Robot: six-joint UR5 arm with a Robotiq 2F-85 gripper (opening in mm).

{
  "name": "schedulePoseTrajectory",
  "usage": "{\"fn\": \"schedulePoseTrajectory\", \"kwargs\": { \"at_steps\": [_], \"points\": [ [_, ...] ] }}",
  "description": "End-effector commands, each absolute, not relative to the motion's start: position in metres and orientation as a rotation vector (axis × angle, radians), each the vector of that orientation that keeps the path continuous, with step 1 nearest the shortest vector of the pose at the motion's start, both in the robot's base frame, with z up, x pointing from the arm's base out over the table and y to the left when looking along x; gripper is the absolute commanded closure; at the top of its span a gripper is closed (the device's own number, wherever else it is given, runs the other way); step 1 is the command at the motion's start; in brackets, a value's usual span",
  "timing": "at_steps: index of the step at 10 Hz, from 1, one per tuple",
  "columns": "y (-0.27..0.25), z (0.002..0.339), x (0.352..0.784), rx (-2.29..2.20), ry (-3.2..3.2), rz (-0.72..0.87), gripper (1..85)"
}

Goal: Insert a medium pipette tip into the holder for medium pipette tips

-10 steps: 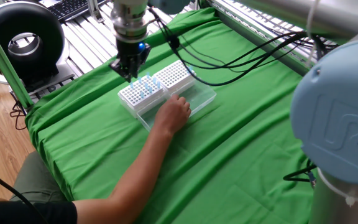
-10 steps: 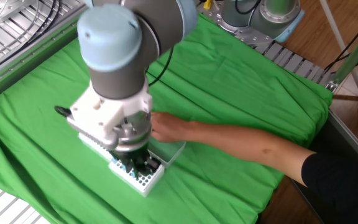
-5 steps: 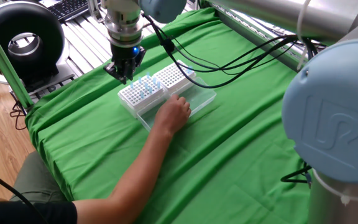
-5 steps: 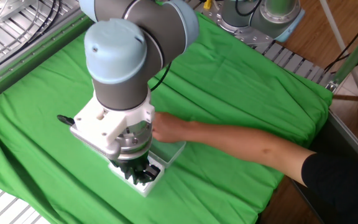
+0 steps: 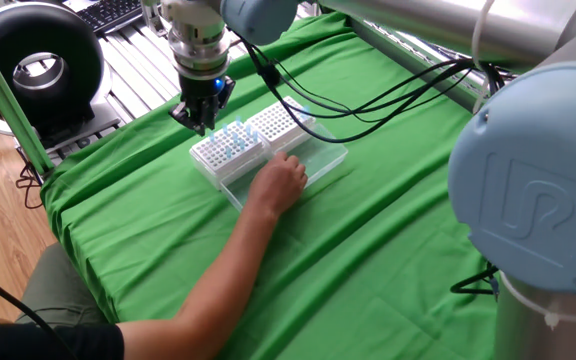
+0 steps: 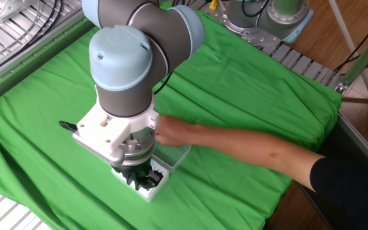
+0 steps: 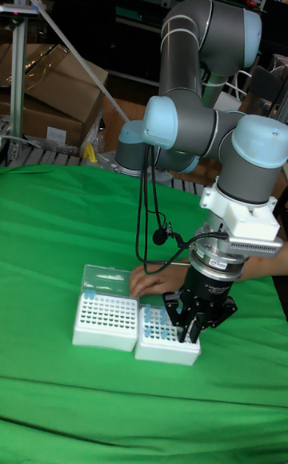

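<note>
Hovering over outer edge of nearer rack (image 5: 226, 152), gripper (image 5: 201, 118) points straight down; jaws look near together, but whether a tip sits between them can't be told, too small/dark in all views. Judged step: lining up a medium tip w/ a free hole & pressing down.

Doing it well, as judgement:
- Keep tool axis vertical; any tilt likely jams tip against hole rim.
- Centre over an empty hole, not one already filled; descend slow, stop on light resistance.
- Part jaws only once tip is seated, then lift straight up, no sideways drag.
- Mind person's hand (image 5: 281, 182) resting on clear hinged lid (image 5: 313, 160) just beside rack. Looks like steadying, so keep clear of fingers.

Containers:
- Two white racks side by side, touching, on green cloth (image 5: 388, 230) over surface.
- Rack under gripper (image 7: 166, 334): several pale-blue tips standing in holes along one side, many holes bare. Taken as holder for medium pipette tips, since gripper is working there; not certain.
- Second rack (image 7: 105, 319): grid mostly open in tall fixed view, a blue tip or two at corner; clear lid behind it folded back.
- In other fixed view, arm wrist hides most of both racks; only a corner (image 6: 153, 188) shows below gripper.
</note>
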State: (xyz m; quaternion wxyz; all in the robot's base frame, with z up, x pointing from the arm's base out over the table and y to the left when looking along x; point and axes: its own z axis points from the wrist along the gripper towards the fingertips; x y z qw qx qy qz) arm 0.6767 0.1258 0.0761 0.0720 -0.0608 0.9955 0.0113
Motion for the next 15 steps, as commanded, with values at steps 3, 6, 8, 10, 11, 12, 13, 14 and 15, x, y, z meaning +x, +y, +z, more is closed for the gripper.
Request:
{"fn": "schedulePoseTrajectory", "kwargs": {
  "at_steps": [3, 6, 8, 10, 11, 12, 13, 14, 15],
  "points": [
    [0.126, 0.073, 0.673, -0.182, 2.991, 0.048, 59.3],
    [0.124, 0.069, 0.672, -0.184, 2.984, 0.051, 60.0],
    [0.126, 0.069, 0.672, -0.169, 2.982, 0.061, 61.3],
    [0.129, 0.068, 0.671, -0.148, 2.984, 0.075, 65.0],
    [0.130, 0.067, 0.671, -0.139, 2.984, 0.073, 67.3],
    [0.128, 0.067, 0.671, -0.133, 2.984, 0.062, 71.0],
    [0.125, 0.069, 0.669, -0.132, 2.991, 0.049, 75.3],
    [0.121, 0.072, 0.667, -0.133, 3.002, 0.038, 77.7],
    [0.118, 0.077, 0.664, -0.131, 3.015, 0.021, 80.3]
  ]
}}
